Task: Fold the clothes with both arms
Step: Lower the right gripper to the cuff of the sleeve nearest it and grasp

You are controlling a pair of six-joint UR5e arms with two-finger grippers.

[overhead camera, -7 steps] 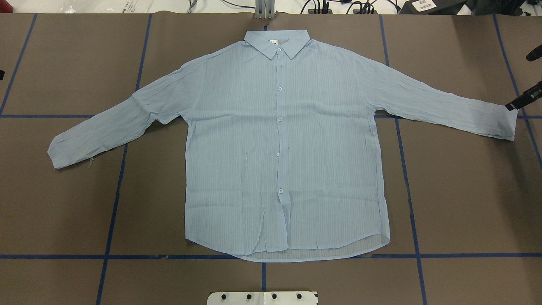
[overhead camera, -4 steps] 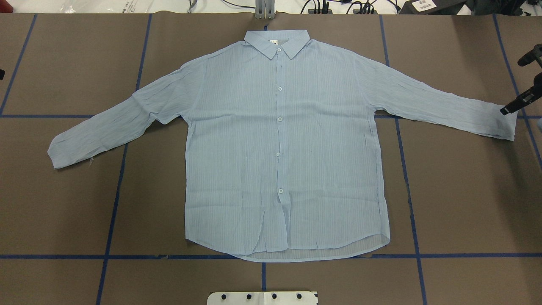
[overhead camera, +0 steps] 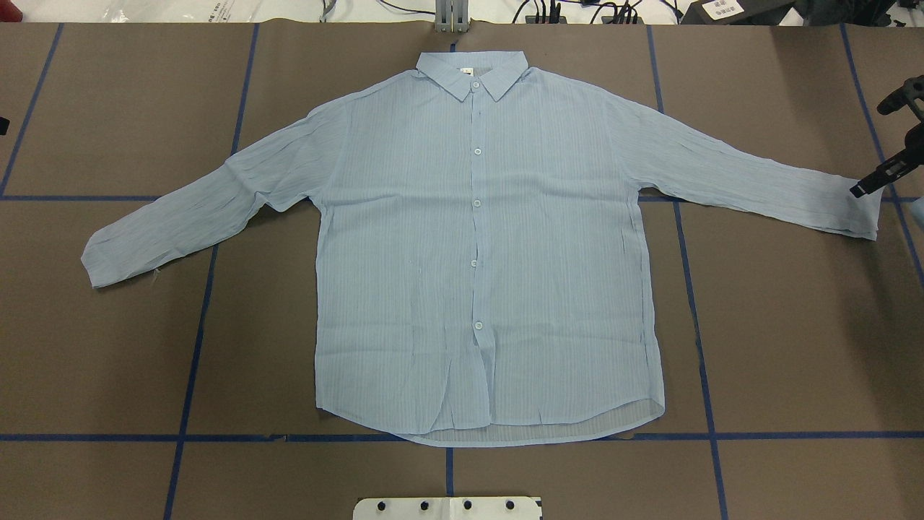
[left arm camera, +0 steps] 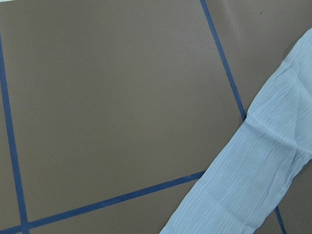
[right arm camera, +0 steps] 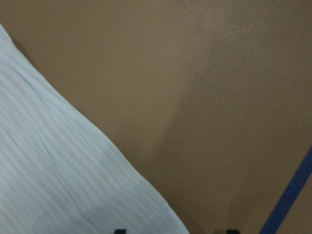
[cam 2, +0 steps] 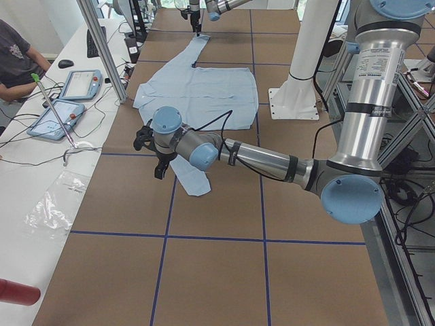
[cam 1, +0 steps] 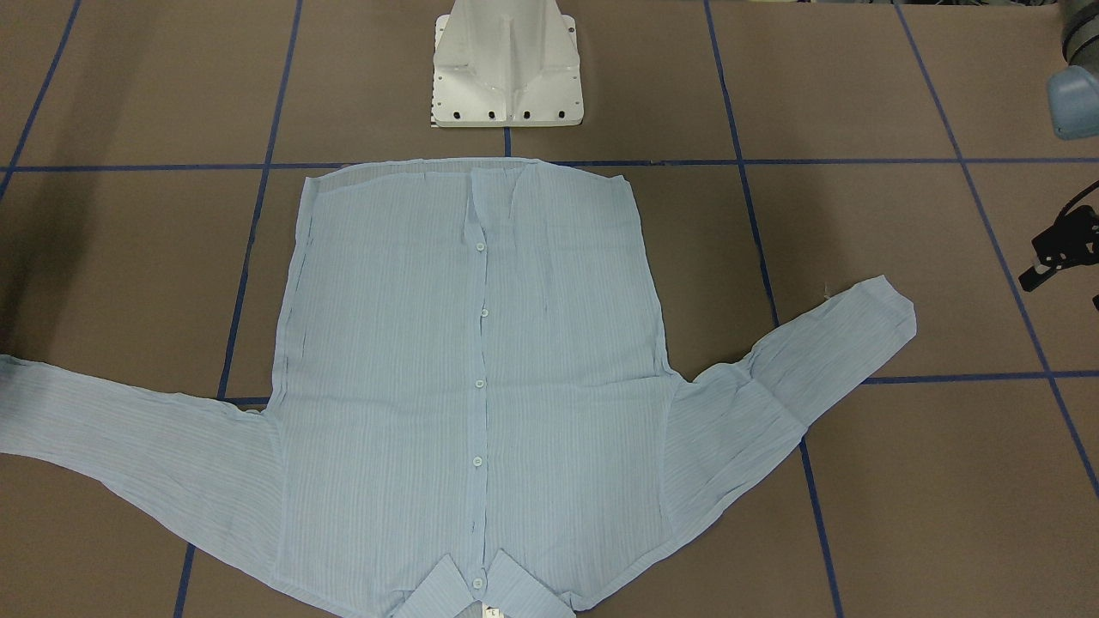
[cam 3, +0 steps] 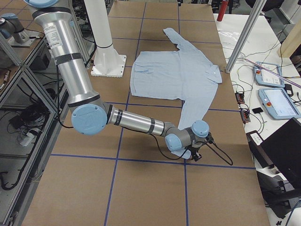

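The right gripper (right arm camera: 175,230) has its two dark fingertips (right arm camera: 119,231) spread apart, holding nothing. In its wrist view the edge of the shirt's (overhead camera: 476,238) right sleeve (overhead camera: 758,180) runs down between the two tips, with cloth and bare table (overhead camera: 108,361) between them. From overhead one black finger crosses the far corner of that sleeve's cuff (overhead camera: 863,215) at the table's right end; whether it touches the cloth I cannot tell. The left gripper (cam 2: 155,157) hangs over bare table near the other cuff (cam 2: 197,185), apart from it, and its fingers are apart. The shirt lies flat and buttoned, front up, collar (overhead camera: 505,76) at the far edge, hem near the white pedestal (cam 1: 506,69), sleeves spread left and right. A small white tag (overhead camera: 465,70) sits inside the collar, its print too small to read.
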